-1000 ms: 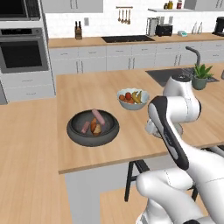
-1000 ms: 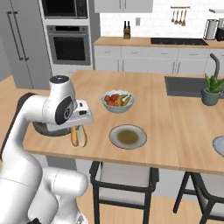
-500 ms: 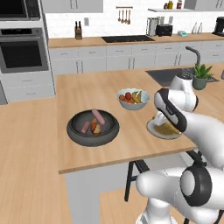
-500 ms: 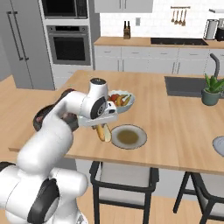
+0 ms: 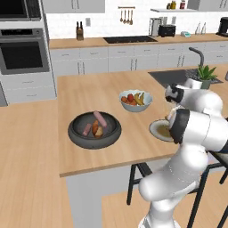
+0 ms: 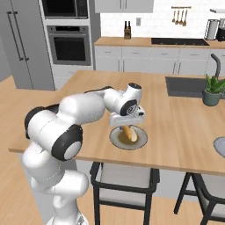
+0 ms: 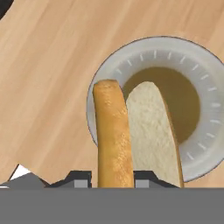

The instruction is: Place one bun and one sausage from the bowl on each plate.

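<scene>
Claw clamped on a golden bun, held over a plate at the near right of the bench. In the hand view, bun rising between the dark tips, with its split pale half lying toward the plate's olive centre; whether the bun touches the plate, cannot tell. In the left base view, the same plate partly hidden behind the arm's elbow.

Dark bowl on the bench's near left, well apart from the plate. Inside it: an orange-brown bun and two sausages, one toward the far side, one to the left, just beside the bun.

Pale fruit bowl farther back, between the dark bowl and the plate, holding bananas and red fruit. A grey round edge at the right border of the right base view, possibly the second plate; too cut off to be sure.

Sink set into the bench's far right, with a potted plant beside it. Ovens in the wall at far left, a knife block on the back counter. A stool below the bench's near edge.
</scene>
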